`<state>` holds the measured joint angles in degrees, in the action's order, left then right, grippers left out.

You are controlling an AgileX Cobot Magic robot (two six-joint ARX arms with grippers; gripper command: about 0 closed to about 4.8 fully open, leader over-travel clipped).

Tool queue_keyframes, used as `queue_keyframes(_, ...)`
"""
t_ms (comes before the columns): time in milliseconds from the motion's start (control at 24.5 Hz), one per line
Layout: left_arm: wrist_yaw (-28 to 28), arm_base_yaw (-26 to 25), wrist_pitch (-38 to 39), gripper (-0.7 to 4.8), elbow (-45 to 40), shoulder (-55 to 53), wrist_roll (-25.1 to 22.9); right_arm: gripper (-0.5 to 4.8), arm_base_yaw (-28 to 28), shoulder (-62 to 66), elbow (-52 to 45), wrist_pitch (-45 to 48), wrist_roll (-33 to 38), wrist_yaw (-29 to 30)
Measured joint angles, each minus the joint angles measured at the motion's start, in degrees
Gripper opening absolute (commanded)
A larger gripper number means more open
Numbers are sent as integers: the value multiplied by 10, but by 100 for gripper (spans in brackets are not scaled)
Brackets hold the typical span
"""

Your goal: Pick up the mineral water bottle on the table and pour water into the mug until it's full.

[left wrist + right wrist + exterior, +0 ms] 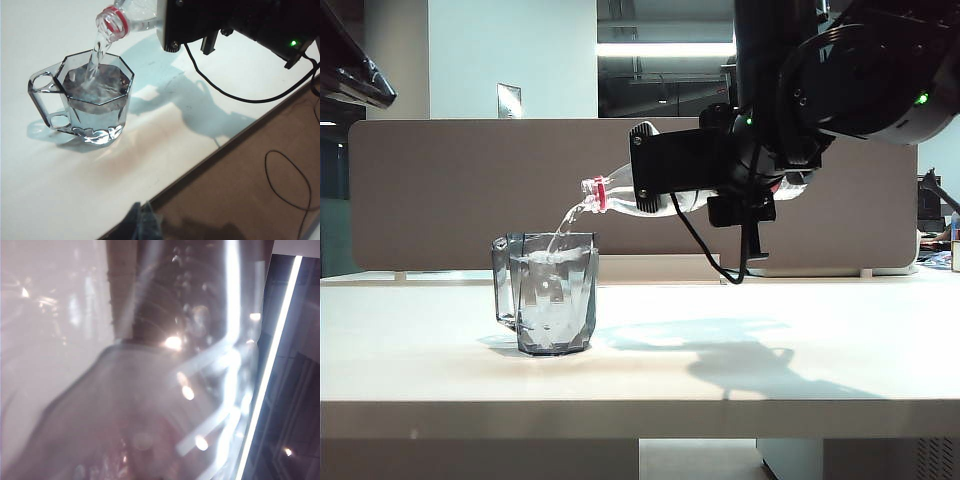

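Bottle (620, 195), one, clear with red neck ring, tipped nearly level, clamped in right gripper (665, 180), streaming water (97, 55) into one grey faceted mug (548, 292); left gripper (142, 222) shut, empty.

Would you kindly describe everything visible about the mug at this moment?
The mug is smoky grey, transparent, faceted plastic with an angular handle. It stands upright on the table, left of centre in the exterior view. It is mostly full of water, and a stream falls into it from the tilted mineral water bottle held above by the right gripper. No gripper touches it.
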<state>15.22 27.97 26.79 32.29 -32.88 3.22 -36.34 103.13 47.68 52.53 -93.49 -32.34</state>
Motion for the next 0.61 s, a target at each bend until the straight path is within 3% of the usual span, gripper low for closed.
queue_keyframes(612, 0, 0, 0, -5, 0, 0, 0, 211, -11, 0, 0, 3, 3, -1)
